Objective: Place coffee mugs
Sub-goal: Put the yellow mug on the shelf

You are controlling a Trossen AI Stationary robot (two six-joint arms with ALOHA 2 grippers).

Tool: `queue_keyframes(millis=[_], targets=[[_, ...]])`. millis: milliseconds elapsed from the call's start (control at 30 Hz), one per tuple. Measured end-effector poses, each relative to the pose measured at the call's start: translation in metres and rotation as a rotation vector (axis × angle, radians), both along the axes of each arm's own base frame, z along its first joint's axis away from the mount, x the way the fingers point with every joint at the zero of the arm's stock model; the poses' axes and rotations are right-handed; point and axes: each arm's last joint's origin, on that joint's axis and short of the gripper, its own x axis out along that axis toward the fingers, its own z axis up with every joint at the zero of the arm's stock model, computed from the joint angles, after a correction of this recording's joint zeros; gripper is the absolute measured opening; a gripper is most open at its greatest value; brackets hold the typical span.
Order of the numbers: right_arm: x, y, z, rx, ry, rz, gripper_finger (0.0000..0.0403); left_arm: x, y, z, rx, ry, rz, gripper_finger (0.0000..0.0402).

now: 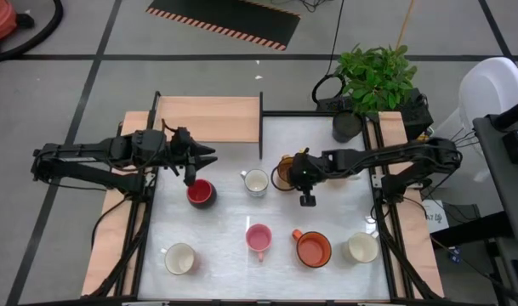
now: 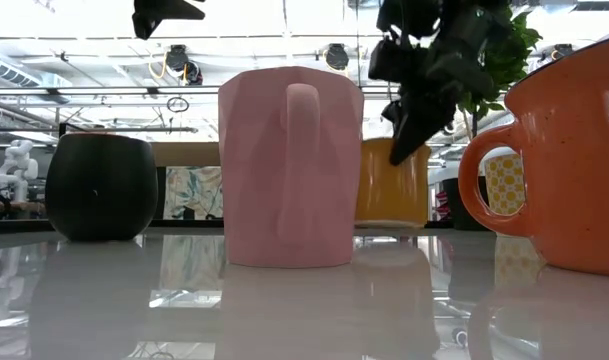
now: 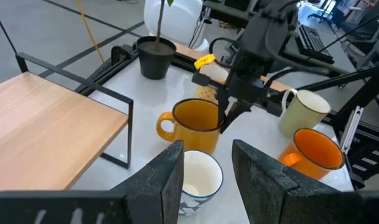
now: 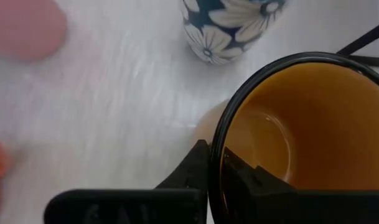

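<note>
Right gripper (image 1: 301, 180) is clenched on the rim of the amber-yellow round ceramic mug (image 1: 286, 172), one finger inside the wall, one outside: a rim pinch to lift it off the white tabletop (image 1: 327, 144). The mug sits just beside the white floral-patterned mug (image 1: 255, 182). Left gripper (image 1: 193, 161) hangs released above the red mug (image 1: 200, 193).

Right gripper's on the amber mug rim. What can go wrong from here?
1. The right gripper pinches only the amber mug rim, one finger inside; the mug may tilt or slip when lifted.
2. The floral mug sits close beside it and could be bumped.
3. The left gripper hovers open nearby above the red mug; the arms might collide.
</note>
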Motion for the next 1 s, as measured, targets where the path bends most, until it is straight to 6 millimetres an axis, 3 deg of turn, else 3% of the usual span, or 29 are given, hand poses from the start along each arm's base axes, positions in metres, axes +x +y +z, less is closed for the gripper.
queue_keyframes(millis=[533,1000], targets=[[0.018,0.009,0.067,0.018,-0.099,-0.009,0.0005,0.001,0.0,0.004,0.004,-0.038,-0.001,0.0141],[0.023,0.017,0.121,-0.013,-0.206,-0.033,0.0005,0.001,-0.001,0.023,-0.003,-0.056,-0.023,0.0145]])
